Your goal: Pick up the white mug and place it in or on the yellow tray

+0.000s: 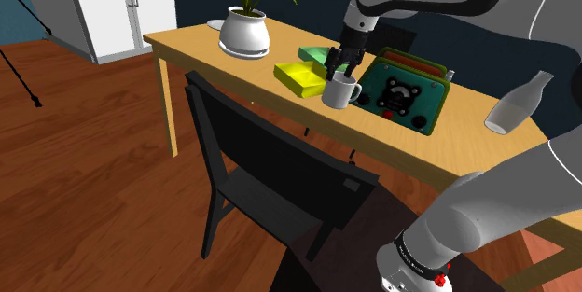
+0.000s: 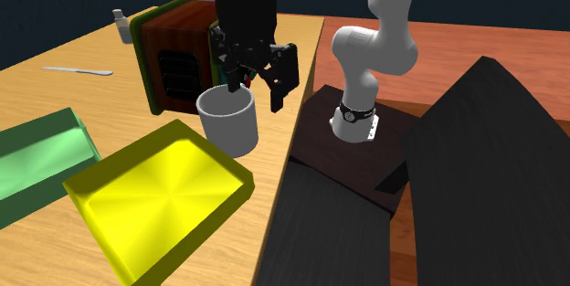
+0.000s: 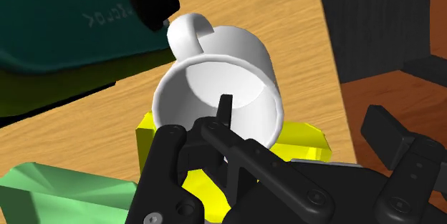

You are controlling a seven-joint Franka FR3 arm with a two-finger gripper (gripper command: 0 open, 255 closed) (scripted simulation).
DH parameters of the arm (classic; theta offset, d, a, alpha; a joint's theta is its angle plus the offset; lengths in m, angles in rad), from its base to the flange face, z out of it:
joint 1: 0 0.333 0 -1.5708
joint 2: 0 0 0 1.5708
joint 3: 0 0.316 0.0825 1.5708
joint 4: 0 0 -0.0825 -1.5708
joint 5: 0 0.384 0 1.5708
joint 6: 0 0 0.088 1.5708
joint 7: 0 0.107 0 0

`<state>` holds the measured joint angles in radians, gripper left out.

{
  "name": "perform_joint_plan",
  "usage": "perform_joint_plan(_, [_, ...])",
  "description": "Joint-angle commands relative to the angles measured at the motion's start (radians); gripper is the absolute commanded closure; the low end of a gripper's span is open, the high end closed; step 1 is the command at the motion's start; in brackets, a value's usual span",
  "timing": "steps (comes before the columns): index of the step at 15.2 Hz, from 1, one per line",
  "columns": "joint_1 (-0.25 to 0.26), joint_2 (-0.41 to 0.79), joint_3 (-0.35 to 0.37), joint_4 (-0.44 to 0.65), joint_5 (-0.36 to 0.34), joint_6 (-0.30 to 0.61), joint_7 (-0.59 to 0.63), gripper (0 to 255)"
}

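Evidently the tool (image 2: 247, 88) is open wide at the white mug (image 2: 228, 124), one finger (image 3: 226, 109) inside the rim, the other outside the wall. The mug stands, apparently on the table (image 2: 55, 101), at the yellow tray (image 2: 160, 197)'s corner. It looks empty, rigid and smooth, so probably light but slippery. The rim wall is the right place to hold it.

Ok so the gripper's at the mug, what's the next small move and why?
Probably set the open fingers astride the mug's rim wall and close them, before lifting. The gripper is open at its rim, one finger inside, and in the second exterior view the mug is beside the tray's corner, not above its floor.
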<state>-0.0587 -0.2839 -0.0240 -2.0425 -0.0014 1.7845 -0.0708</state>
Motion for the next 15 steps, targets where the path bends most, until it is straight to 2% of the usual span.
perform_joint_plan(1, [-0.006,0.045,-0.007,0.030,-0.007,0.012,-0.008,0])
perform_joint_plan(8, [-0.006,0.053,-0.007,-0.064,-0.007,0.114,-0.008,0])
perform_joint_plan(15, [-0.006,0.053,-0.007,-0.064,-0.007,0.114,-0.008,0])
